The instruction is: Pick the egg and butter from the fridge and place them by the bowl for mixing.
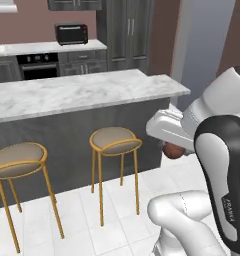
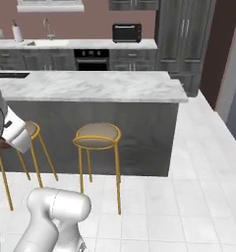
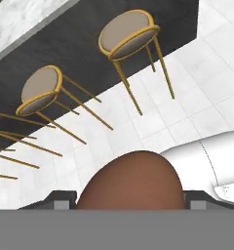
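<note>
The claw (image 3: 128, 201) is gripping the egg (image 3: 129, 179): in the hand view the smooth reddish-brown ball is sitting between the two dark fingertips (image 3: 61, 200), pressed in from both sides and filling the space between them. In the left base view the egg (image 1: 173, 150) is peeking out from under the white hand, hanging in the air above the white tiled floor (image 1: 117, 220). In the right base view only a dark sliver of it (image 2: 3, 145) is showing at the left edge, beside the arm.

Below the claw, the hand camera is looking down on two round stools (image 3: 129, 34) with gold legs and beige seats, standing side by side on the floor against the dark side of a kitchen island (image 1: 67, 145). The island is carrying a white marble top (image 2: 90, 86). Behind it, along the back wall, a grey counter is holding a black toaster oven (image 1: 71, 34), with a built-in oven (image 1: 37, 66) below and tall grey cabinets (image 2: 181, 34) to the right.
</note>
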Tool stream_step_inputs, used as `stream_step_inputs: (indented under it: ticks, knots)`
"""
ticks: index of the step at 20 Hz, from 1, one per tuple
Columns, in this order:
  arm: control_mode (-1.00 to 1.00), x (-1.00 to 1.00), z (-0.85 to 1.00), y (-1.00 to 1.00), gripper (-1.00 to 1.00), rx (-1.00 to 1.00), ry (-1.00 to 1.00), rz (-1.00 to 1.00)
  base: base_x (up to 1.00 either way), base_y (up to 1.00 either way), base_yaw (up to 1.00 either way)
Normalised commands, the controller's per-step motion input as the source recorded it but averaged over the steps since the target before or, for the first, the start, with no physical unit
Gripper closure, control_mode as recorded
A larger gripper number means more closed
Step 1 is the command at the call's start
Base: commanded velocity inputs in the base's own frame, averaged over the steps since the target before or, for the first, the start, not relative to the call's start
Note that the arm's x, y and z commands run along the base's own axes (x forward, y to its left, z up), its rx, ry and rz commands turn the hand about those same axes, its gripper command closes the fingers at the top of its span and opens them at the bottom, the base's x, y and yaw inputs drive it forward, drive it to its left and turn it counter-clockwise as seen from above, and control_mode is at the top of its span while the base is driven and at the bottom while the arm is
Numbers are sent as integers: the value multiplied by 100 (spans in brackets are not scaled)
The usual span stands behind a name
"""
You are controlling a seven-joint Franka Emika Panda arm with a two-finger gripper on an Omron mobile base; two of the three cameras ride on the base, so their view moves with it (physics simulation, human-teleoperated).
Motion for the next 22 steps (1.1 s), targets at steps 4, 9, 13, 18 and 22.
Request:
stream_step_inputs:
  ticks: [4,9,13,18,22]
  knots:
    - [100,0,0,0,100,0,0,0,25,100,27]
    - [100,0,0,0,100,0,0,0,55,100,13]
    - [100,0,0,0,100,0,0,0,59,100,8]
    - [100,0,0,0,100,0,0,0,17,100,21]
    - [100,0,0,0,100,0,0,0,-41,100,49]
